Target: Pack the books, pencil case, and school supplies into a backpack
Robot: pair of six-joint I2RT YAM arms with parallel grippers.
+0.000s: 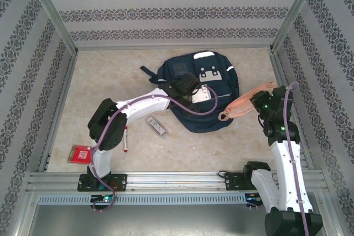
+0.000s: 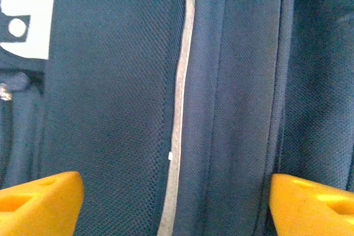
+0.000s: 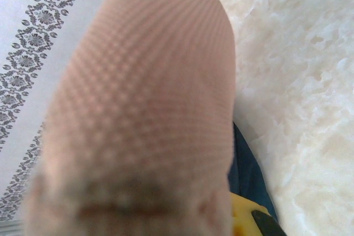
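While my left gripper [image 2: 176, 200] hangs spread wide just above the navy backpack [image 1: 215, 73], my right gripper [image 1: 259, 101] is clenched on a peach mesh pencil case at the backpack's right edge. A small clear pack lies on the table [image 1: 232, 142] beside the backpack.

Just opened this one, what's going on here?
The left gripper hangs over the navy backpack, jaws wide open with only fabric below them, holding nothing. The right gripper is shut on a peach mesh pencil case at the backpack's right side and holds it up off the table. The small clear pack, the red-and-white marker and the red packet lie on the table near the left arm, not yet packed.
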